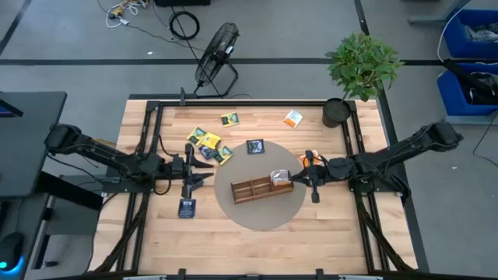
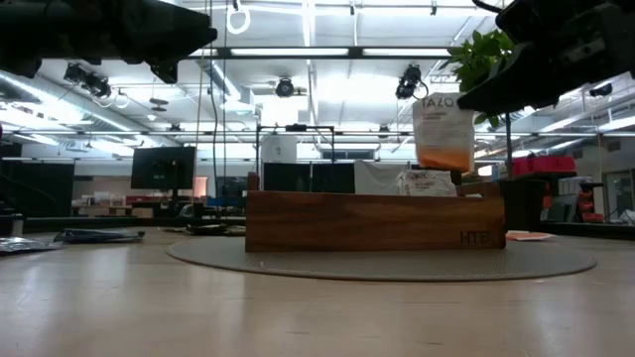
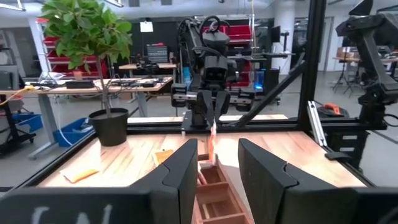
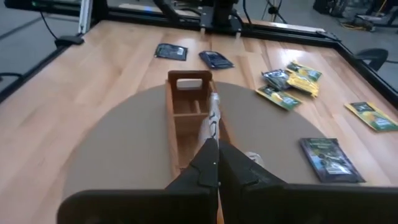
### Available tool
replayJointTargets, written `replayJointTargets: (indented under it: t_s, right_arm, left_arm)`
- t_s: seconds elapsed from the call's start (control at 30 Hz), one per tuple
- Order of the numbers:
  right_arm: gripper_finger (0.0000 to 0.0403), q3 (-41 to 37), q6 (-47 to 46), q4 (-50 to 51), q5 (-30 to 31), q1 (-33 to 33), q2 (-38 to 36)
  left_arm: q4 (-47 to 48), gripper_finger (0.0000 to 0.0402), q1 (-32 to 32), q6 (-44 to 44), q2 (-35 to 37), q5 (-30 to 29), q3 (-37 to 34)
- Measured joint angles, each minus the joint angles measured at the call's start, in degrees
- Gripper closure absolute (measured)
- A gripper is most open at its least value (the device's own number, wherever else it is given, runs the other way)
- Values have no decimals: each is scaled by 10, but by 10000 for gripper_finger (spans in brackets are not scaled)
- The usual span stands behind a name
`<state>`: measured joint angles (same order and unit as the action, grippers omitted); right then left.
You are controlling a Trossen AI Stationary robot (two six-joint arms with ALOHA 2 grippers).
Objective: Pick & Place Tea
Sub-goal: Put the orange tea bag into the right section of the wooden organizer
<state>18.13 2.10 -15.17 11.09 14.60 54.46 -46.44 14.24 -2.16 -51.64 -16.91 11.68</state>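
Note:
An orange-and-white tea sachet hangs over the right end of the brown wooden tray, with my right gripper shut on it. A second sachet sticks up from that end compartment. The tray stands on a round grey mat. My left gripper hovers open left of the mat, pointing at the tray, with nothing between its fingers. Loose sachets lie flat on the table: yellow-and-green ones, dark blue ones and an orange one. My right gripper pinches the sachet's edge nearest to it between its two fingers, coming nearly level from the table's right side. The sachet stands upright on edge ahead of the fingertips. Its lower end hangs clear above the tray's right compartment.
A potted plant stands at the table's far right corner. Black frame rails run along the table's left and right sides. Another orange sachet lies beside my right gripper. Bare wood lies in front of the mat.

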Motion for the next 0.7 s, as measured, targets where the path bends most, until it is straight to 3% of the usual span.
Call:
replayJointTargets:
  t_s: [0.2, 0.7]
  right_arm:
    - [403, 0, 3, 18, -46, -32, 1]
    - [403, 0, 29, -27, -59, -49, 82]
  left_arm:
    - [-1, 280, -7, 0, 0, 0, 0]
    - [-3, 280, -7, 6, 0, 0, 0]
